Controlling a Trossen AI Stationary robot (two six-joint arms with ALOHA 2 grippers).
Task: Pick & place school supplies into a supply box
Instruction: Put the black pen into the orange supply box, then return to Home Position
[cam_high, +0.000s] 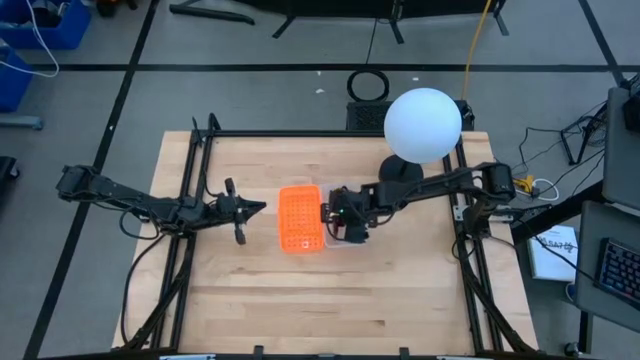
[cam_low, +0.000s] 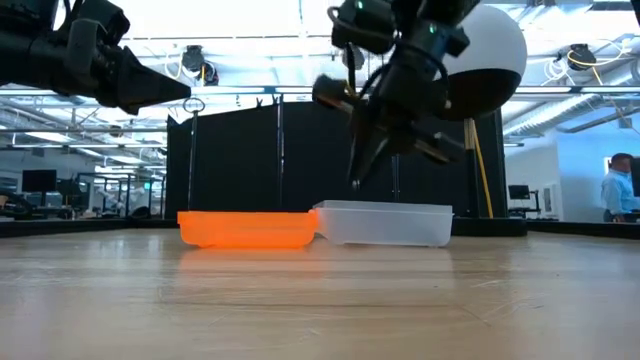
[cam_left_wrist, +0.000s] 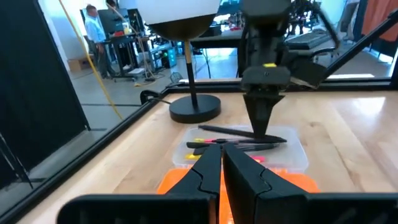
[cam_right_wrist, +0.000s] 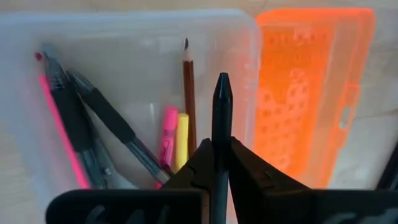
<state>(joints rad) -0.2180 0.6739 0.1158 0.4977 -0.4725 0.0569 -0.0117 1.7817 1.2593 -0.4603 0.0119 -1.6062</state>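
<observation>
While the right gripper (cam_right_wrist: 222, 163), clamped on a black pen (cam_right_wrist: 221, 124), hangs over the supply box's (cam_high: 301, 219) clear half at centre frame with pens and pencils (cam_right_wrist: 112, 130) inside, the left gripper (cam_high: 258, 208), fingers closed and empty, hovers left of the orange half.

The supply box (cam_high: 301, 218) is laid open flat; pens and pencils (cam_right_wrist: 118, 134) are piled in its clear half, one black pen (cam_right_wrist: 221, 124) held above.

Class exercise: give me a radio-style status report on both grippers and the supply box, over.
Right gripper shut on a black pen, above the clear half of the box. Left gripper shut, empty, beside the orange half. Pens and pencils already inside. Nothing in the way.
</observation>
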